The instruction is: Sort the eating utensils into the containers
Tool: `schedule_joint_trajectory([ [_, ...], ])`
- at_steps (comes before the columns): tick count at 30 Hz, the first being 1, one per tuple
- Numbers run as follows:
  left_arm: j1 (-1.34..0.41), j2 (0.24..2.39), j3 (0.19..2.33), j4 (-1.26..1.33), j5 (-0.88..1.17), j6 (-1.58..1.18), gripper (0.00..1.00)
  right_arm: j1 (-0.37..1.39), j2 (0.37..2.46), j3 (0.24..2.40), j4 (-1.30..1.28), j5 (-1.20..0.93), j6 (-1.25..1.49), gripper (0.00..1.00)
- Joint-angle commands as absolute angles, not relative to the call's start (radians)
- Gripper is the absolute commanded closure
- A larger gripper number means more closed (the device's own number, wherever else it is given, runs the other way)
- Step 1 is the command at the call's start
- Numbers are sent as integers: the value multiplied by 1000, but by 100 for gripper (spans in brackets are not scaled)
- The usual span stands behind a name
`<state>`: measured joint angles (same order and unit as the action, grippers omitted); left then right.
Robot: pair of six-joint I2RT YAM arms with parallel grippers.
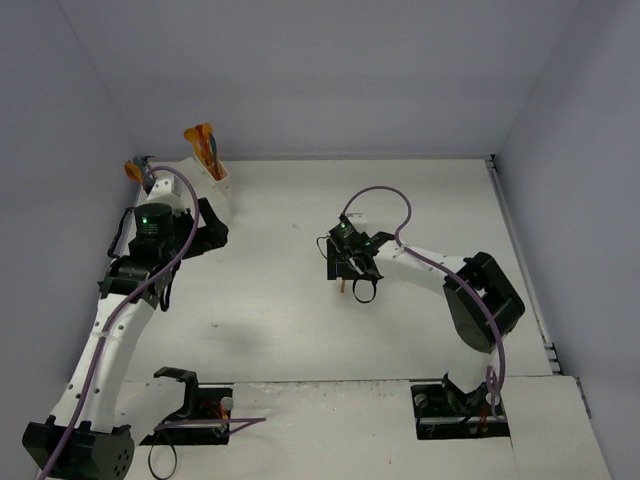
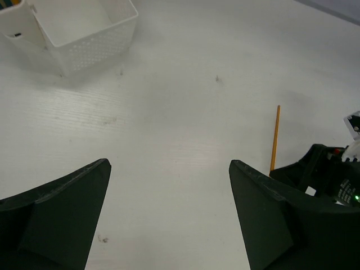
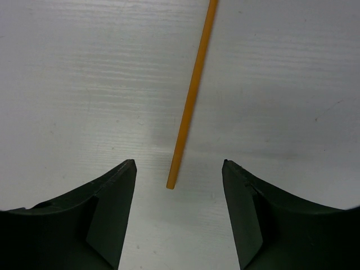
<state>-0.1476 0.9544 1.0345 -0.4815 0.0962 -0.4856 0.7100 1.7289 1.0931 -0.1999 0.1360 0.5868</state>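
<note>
Looking down your right wrist view, you find the right gripper (image 3: 179, 169) with its jaws spread above the white table (image 3: 84, 73). A thin orange utensil lies flat there, its near end between the two fingertips and touching neither. You cannot tell which kind of utensil it is, since it is a plain stick with no head. Your left gripper (image 2: 169, 169) is spread wide with nothing between its jaws, above the tabletop near the white containers (image 2: 84, 39) at the far left of the table. Several orange utensils (image 1: 203, 140) stand upright in those bins, with some teal showing among them.
</note>
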Motion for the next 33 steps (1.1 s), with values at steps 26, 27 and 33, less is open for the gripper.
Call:
schedule_joint_trajectory([
  [26, -483, 1107, 1153, -344, 233, -677, 16, 733, 1588, 989, -181, 242, 576, 100],
  [27, -510, 1122, 1160, -329, 230, -684, 16, 738, 1550, 983, -168, 237, 558, 100],
  [33, -587, 1221, 1202, -250, 198, -715, 16, 748, 1276, 898, 10, 65, 428, 100],
])
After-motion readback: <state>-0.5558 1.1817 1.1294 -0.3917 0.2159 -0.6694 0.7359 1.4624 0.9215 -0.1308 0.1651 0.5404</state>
